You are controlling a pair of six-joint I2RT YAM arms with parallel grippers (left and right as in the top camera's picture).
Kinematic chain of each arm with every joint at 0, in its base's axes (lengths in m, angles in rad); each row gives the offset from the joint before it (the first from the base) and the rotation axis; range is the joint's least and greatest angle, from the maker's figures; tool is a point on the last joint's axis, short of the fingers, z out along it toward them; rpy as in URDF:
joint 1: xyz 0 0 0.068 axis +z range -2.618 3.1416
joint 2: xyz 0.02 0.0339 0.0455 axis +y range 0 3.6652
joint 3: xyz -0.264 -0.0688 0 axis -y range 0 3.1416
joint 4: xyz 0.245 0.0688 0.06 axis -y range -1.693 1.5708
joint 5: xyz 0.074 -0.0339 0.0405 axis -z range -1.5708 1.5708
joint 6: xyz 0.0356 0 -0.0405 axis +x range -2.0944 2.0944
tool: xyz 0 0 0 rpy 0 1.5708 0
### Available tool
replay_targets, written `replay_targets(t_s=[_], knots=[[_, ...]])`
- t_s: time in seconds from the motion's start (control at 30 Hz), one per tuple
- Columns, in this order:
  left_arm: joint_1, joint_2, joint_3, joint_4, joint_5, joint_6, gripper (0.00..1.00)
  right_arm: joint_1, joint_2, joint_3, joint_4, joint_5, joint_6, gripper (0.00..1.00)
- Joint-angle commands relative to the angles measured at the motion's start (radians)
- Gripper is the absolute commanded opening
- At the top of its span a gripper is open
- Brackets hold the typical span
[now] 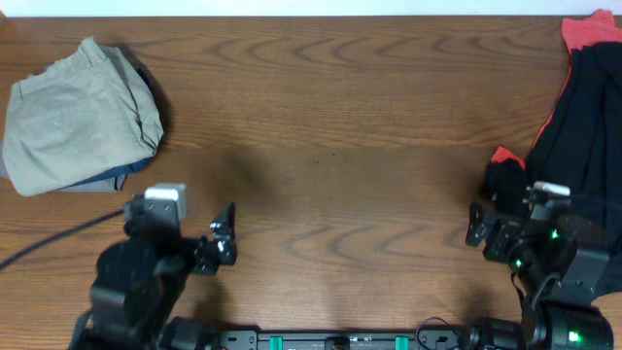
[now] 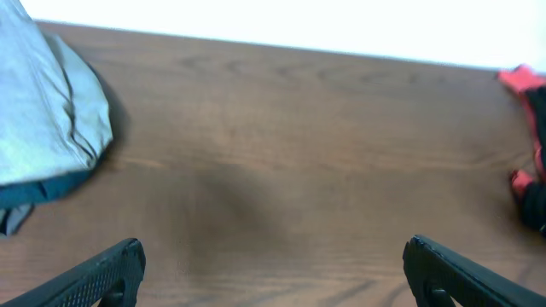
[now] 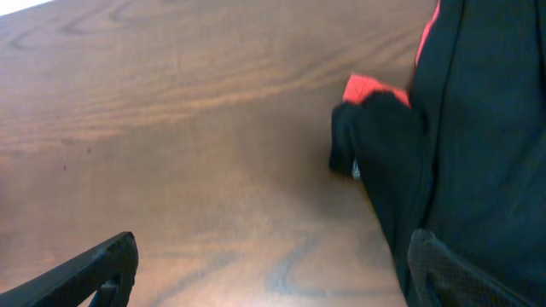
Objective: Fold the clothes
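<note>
There, the black-and-red garment [image 1: 583,107], just beyond the right gripper [image 1: 482,228], runs off the frame's right edge. Ahead-left of the left gripper [image 1: 224,236], the khaki shorts [image 1: 78,117] bury a navy piece [image 1: 115,179], only its edge peeking out. The left wrist view is soft, and the stitching can't be read.

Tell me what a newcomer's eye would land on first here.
The khaki shorts sit bundled at the far left corner of the table, over a navy piece. Opposite, a black-and-red garment lies loose along the right edge, close to the open right gripper. The left gripper, also open, hangs over bare wood.
</note>
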Motion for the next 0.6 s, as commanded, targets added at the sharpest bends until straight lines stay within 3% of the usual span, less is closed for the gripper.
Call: replay_targets(t_s=[0.0,0.57], knots=[[-0.002,-0.047,-0.008,0.002,-0.023,-0.013,0.98,0.013,-0.018,-0.008,-0.034,0.007,-0.011,0.99],[-0.002,-0.058,-0.008,0.002,-0.023,-0.013,0.98,0.019,-0.036,-0.008,-0.169,0.007,-0.011,0.99]])
